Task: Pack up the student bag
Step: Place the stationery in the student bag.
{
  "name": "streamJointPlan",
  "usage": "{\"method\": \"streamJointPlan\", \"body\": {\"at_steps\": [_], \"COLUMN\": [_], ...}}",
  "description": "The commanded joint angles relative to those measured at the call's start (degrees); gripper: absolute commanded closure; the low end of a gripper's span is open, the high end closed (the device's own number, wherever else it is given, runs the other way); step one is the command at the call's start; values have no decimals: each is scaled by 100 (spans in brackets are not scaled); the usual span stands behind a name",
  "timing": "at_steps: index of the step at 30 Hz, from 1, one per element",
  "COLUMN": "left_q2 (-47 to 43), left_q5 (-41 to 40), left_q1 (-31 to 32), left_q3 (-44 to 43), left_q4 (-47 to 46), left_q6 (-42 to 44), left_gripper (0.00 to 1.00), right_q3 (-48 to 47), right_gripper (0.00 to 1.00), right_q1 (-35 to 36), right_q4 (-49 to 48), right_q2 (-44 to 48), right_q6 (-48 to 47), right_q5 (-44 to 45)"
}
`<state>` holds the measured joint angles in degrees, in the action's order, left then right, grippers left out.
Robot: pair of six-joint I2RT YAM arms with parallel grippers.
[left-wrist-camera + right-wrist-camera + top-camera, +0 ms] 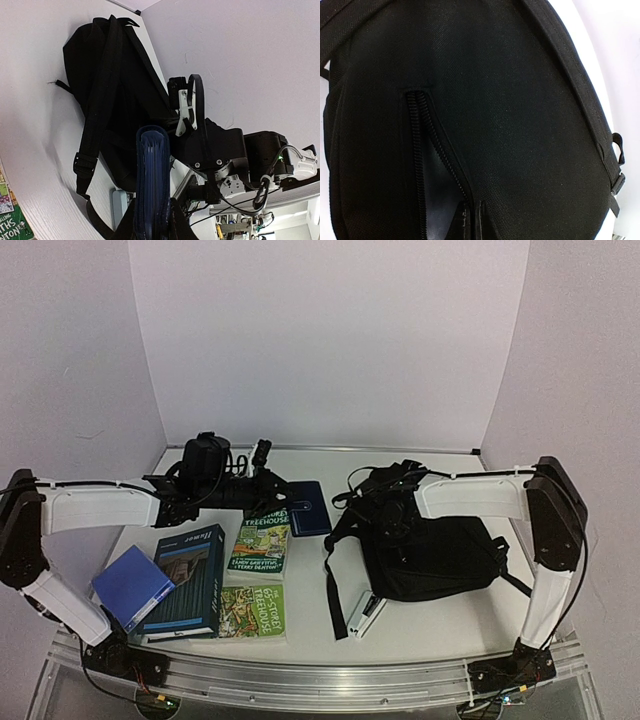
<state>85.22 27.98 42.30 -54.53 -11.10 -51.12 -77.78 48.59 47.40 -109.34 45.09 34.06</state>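
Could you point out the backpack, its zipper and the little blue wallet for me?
backpack [440, 558]: overhead view, on the black fabric of its main body.
zipper [416, 150]: right wrist view, on the left row of teeth.
wallet [152, 170]: left wrist view, on the dark-blue edge that faces the camera.

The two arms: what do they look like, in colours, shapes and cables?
The left arm and right arm have smooth white link shells with black joints. A thin black cable runs along each upper link, tied on. Both wrists are black, and so is the right gripper.
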Motion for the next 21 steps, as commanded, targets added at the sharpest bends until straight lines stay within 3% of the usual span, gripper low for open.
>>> {"method": "streamJointPlan", "body": {"at_steps": [1, 8, 21], "left_q2": [430, 1336, 2558], "left_q5": [461, 874, 1035], "left_q1": [35, 276, 433], "left_q3": [-396, -1055, -2048], "left_q4": [-887, -1359, -1781], "left_q6": [-463, -923, -1783], "left_gripper": [100, 100, 100], "right_q3": [106, 498, 860], "right_gripper": [100, 100, 100], "right_q1": [-106, -393, -454], "right_q4": [-155, -1022, -1615], "right_q2": [690, 1563, 1777], "right_q6": [-99, -500, -547], "right_q5": [-52, -1030, -1672]}}
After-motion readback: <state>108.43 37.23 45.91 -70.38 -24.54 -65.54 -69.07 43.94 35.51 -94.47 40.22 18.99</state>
